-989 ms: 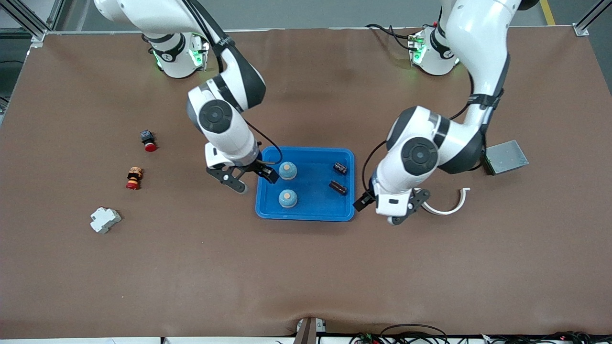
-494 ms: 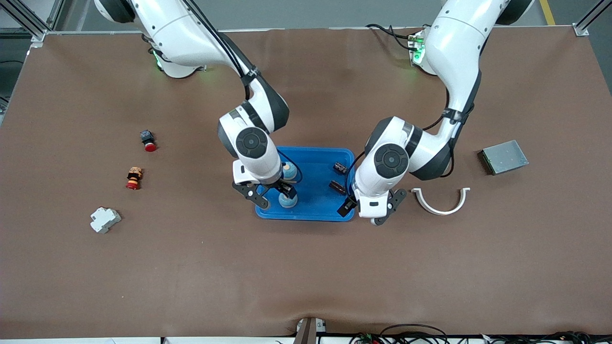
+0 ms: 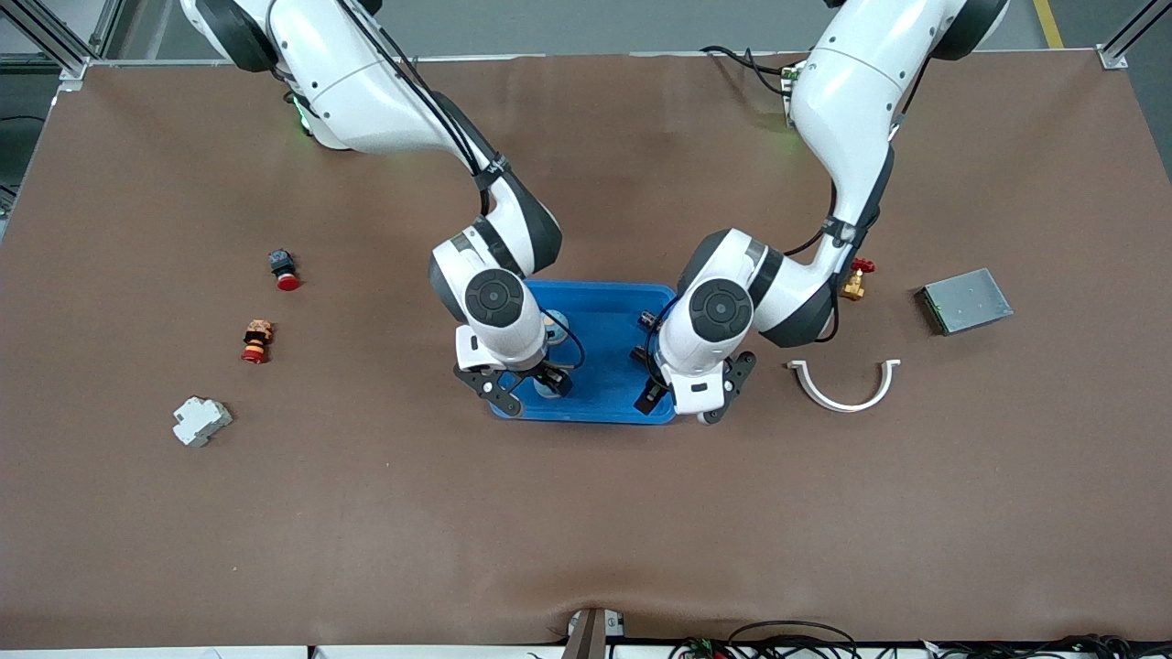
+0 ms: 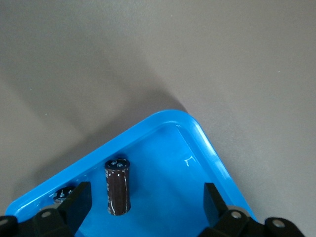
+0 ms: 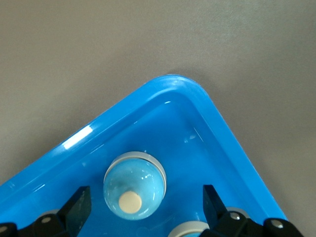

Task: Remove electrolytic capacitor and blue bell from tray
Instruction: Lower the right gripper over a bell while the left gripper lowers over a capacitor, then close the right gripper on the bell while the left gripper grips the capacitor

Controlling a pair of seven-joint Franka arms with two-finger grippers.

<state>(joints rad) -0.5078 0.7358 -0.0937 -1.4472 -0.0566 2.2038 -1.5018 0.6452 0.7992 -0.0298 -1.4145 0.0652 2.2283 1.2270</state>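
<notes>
Capacitor (image 4: 117, 186): a dark cylinder lying on its side on the floor of the blue tray (image 3: 604, 307), toward the left arm's end of it. A second capacitor (image 4: 63, 193) lies just beside it in the left wrist view, mostly hidden by a fingertip. In the front view part of each of the two (image 3: 647, 319) shows, at the tray's edge beside the left arm.

Bell (image 5: 134, 184): a blue dome with a pale button on top, standing upright on the tray floor near the corner at the right arm's end. The rim of a second bell (image 5: 190, 230) shows just beside it.

Left gripper (image 3: 682, 395): poised over the corner of the tray nearer the front camera, at the left arm's end. Its fingers (image 4: 78, 206) are spread wide, one on each side of the capacitor, touching nothing and holding nothing.

Right gripper (image 3: 524, 392): poised over the tray's other near corner. Its fingers (image 5: 78, 207) are likewise spread wide and empty, with the bell between them below.

Elsewhere on the brown table (image 3: 586, 513):
- toward the right arm's end: a white block (image 3: 200, 421) and two red-capped buttons (image 3: 256, 341) (image 3: 284, 268);
- toward the left arm's end: a white curved clip (image 3: 845, 388), a grey metal box (image 3: 967, 300) and a small brass valve (image 3: 856, 281).
</notes>
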